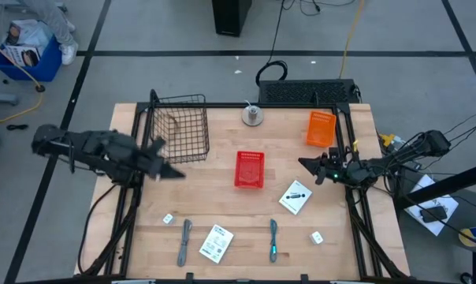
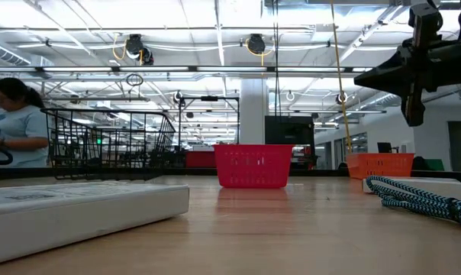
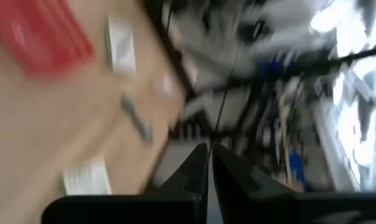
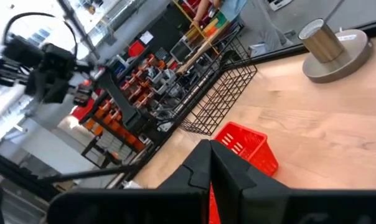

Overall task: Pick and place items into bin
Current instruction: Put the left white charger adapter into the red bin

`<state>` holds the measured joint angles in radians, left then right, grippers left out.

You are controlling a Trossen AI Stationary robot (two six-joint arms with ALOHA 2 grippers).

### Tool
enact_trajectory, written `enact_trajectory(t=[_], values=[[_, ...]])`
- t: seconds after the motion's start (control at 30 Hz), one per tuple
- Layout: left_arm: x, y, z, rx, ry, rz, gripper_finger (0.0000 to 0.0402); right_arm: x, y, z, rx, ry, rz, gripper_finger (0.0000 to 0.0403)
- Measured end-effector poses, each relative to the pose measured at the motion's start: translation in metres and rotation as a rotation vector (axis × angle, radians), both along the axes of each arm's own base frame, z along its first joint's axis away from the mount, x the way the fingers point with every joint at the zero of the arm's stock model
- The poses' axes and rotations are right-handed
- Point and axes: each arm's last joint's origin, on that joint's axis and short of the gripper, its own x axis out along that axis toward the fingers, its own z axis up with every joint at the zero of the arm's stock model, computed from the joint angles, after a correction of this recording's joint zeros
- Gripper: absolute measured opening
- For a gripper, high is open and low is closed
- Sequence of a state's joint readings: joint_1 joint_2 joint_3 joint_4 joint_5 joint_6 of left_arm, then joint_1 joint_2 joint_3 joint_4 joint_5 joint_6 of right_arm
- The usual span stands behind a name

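The items lie on the wooden table's near part. They are two tiny white blocks (image 1: 168, 218) (image 1: 317, 237), two grey and teal bundled cords (image 1: 184, 241) (image 1: 274, 239), and two flat white packets (image 1: 216, 243) (image 1: 295, 197). The red bin (image 1: 250, 170) stands at mid-table. My left gripper (image 1: 175, 174) hovers shut above the table, left of the bin; its wrist view is blurred, with the fingertips (image 3: 210, 152) together. My right gripper (image 1: 303, 163) hovers shut to the right of the bin, pointing at it (image 4: 247, 146). Both are empty.
A black wire basket (image 1: 179, 126) stands at the far left and an orange bin (image 1: 321, 128) at the far right. A metal cylinder (image 1: 253, 115) sits at the far edge. Bare wood lies between the red bin and the items. A person (image 2: 13, 122) shows beyond the table.
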<state>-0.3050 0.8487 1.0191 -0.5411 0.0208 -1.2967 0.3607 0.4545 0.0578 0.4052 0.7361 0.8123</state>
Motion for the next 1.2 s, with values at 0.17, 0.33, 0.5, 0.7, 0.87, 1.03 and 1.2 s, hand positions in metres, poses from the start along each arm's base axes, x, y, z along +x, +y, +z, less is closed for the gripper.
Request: enact_trajectory(t=[0.17, 0.33, 0.5, 0.7, 0.87, 1.03, 1.2], values=[[0.008, -0.038, -0.004, -0.012, 0.285, -0.049, 0.0026, 0.000, 0.000, -0.001, -0.068, 0.035, 0.010, 0.0000], [0.007, -0.069, -0.032, 0.039, 0.594, 0.026, 0.0026, 0.000, 0.000, -0.006, -0.111, 0.093, 0.012, 0.0000], [0.004, -0.088, -0.068, 0.034, 0.933, 0.024, 0.0026, -0.001, 0.000, -0.007, -0.092, 0.102, 0.012, 0.0000], [0.010, -0.093, -0.082, -0.002, 0.969, 0.077, 0.0030, -0.001, 0.000, -0.007, -0.092, 0.101, 0.012, 0.0000], [0.017, -0.099, -0.098, 0.044, 0.999, 0.062, 0.0088, 0.000, 0.000, -0.008, -0.090, 0.103, 0.028, 0.0000], [0.020, -0.102, -0.109, 0.081, 1.059, 0.069, 0.0195, 0.000, 0.002, -0.009, -0.088, 0.116, 0.092, 0.0000], [0.030, -0.105, -0.126, 0.142, 1.067, 0.125, 0.0269, 0.000, 0.003, -0.009, -0.085, 0.113, 0.115, 0.0000]])
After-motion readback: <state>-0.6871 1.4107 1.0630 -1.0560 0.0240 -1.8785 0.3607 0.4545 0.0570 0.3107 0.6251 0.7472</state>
